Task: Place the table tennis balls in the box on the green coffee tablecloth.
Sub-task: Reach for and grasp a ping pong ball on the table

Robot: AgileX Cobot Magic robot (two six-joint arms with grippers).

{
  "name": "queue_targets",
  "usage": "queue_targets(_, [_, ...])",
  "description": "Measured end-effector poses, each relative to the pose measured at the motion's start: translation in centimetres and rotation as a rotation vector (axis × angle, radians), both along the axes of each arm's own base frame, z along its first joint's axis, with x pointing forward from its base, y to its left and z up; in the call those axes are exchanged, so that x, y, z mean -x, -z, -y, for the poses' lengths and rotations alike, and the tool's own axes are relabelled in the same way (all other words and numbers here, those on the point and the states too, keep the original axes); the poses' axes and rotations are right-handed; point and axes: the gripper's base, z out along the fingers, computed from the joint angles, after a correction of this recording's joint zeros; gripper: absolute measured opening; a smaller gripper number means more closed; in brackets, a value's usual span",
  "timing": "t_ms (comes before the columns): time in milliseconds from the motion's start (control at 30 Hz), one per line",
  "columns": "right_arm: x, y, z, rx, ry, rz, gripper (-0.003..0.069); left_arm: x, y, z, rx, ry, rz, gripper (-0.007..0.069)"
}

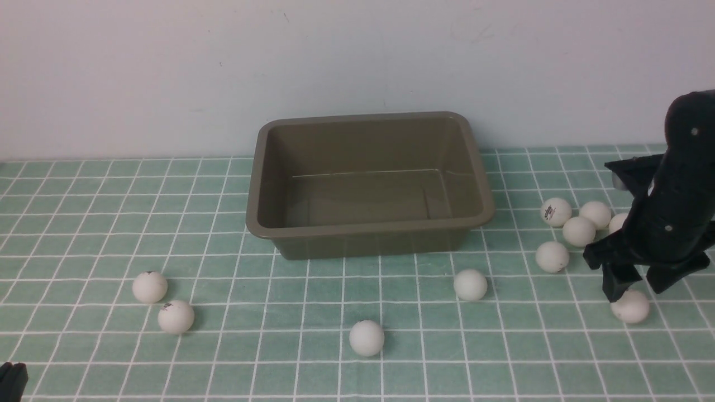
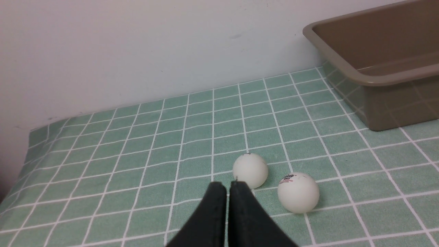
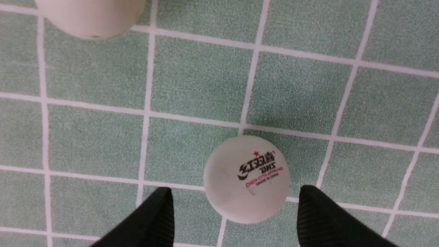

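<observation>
green coffee tablecloth, white grid lines, covers the worktop right up to a plain pale wall.

box: olive-brown tub, centre of the front view, at the wall end of the cloth. It also shows in the upper right of the left wrist view.

table tennis balls: ten counted, all on the cloth outside the box.
- two at lower left
- one at bottom centre
- one just below the box's right corner
- a loose cluster at mid right, one of them half hidden behind the arm

right arm: black, at the right edge of the front view, comes down steeply with the tool pointing at the cloth.

right claw: jaws wide apart, straddling the DHS-printed ball, which sits on the cloth. The right wrist view shows a gap on both sides of it, so no contact and nothing gripped. Another ball sits cut off in that view's upper left corner.

left claw: low over the cloth, fingers pressed together, nothing between them. Its tips sit just short of a scuffed ball, with a printed ball beside that. In the front view only a black bit shows, in the bottom left corner.
</observation>
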Motion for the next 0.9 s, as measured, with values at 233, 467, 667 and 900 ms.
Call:
queue_targets(233, [-0.2, 1.0, 0.1, 0.018, -0.003, -0.025, 0.0441, 0.0, 0.0, 0.0, 0.000, 0.000, 0.000, -0.0004])
queue_targets(467, [-0.5, 2.1, 0.2, 0.032, -0.013, -0.038, 0.0441, 0.0, 0.0, 0.0, 0.000, 0.000, 0.000, -0.0004])
queue_targets(667, [-0.8, 3.6, 0.6, 0.039, -0.005, -0.070, 0.0439, 0.0, 0.0, 0.0, 0.000, 0.000, 0.000, -0.0004])
queue_targets(900, [-1.2, 3.3, 0.8, 0.023, 0.021, -0.077, 0.0372, 0.0, 0.0, 0.0, 0.000, 0.000, 0.000, -0.0004])
